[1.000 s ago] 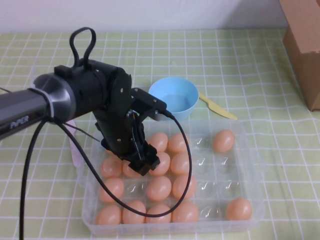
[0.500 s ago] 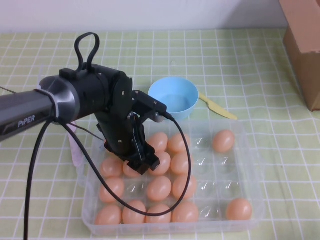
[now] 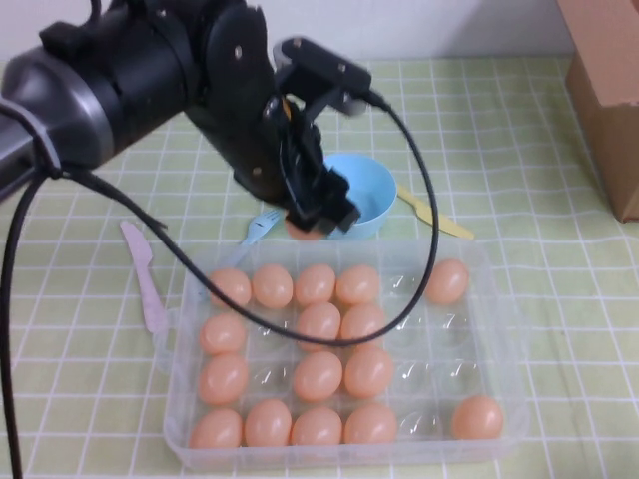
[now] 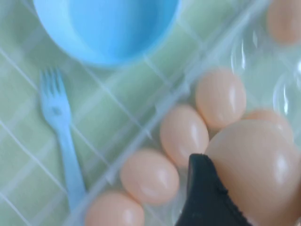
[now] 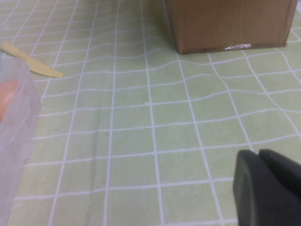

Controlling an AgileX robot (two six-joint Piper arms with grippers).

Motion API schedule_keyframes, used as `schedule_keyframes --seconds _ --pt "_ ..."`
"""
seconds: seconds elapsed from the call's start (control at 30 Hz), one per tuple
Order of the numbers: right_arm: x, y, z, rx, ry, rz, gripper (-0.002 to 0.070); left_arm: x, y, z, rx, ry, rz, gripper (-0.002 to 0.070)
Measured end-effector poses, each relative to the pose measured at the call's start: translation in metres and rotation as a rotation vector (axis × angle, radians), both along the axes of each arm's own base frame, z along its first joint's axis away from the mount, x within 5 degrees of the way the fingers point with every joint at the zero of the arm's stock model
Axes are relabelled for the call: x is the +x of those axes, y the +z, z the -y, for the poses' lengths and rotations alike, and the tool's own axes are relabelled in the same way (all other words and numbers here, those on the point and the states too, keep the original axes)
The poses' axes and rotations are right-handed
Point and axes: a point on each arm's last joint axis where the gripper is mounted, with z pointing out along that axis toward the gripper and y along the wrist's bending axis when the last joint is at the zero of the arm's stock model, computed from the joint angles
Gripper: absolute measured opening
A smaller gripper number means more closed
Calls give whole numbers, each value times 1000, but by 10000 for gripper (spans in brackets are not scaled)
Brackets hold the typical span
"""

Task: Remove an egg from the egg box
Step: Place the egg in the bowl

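Observation:
The clear plastic egg box (image 3: 511,329) lies at the front middle of the table and holds several tan eggs (image 3: 318,375). My left gripper (image 3: 312,216) is shut on one egg (image 3: 300,229) and holds it in the air above the box's far edge, beside the blue bowl (image 3: 364,192). In the left wrist view the held egg (image 4: 256,169) rests against a black finger (image 4: 204,200), with boxed eggs (image 4: 183,134) below. My right gripper (image 5: 265,188) hangs low over the bare cloth to the right, fingers together and empty. It does not show in the high view.
A blue fork (image 3: 262,226) lies left of the bowl and a pink knife (image 3: 145,274) left of the box. A yellow knife (image 3: 436,216) lies right of the bowl. A cardboard box (image 3: 609,90) stands at the far right, also in the right wrist view (image 5: 225,21).
My left gripper has risen out of the egg box with an egg in it and moved away from me toward the blue bowl. One more cell in the box now stands vacant.

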Motion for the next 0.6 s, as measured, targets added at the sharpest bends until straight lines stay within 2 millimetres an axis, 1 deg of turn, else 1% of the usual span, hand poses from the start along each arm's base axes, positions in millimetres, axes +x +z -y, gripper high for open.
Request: schedule_keyframes --seconds 0.03,0.1,0.17,0.2,0.3,0.37,0.5,0.6 --pt "0 0 0 0 0 0 -17 3 6 2 -16 0 29 341" --pt "0 0 0 0 0 0 -17 13 11 6 -41 6 92 341" --pt "0 0 0 0 0 0 -17 26 8 11 -69 26 151 341" --pt "0 0 0 0 0 0 -17 34 2 13 -84 39 168 341" --pt "0 0 0 0 0 0 -17 57 -23 19 -108 67 201 341" --pt "0 0 0 0 0 0 -17 69 -38 21 -120 87 213 341" --pt "0 0 0 0 0 0 -17 86 -63 26 -145 103 243 341" --pt "0 0 0 0 0 0 -17 95 -77 28 -162 112 267 341"
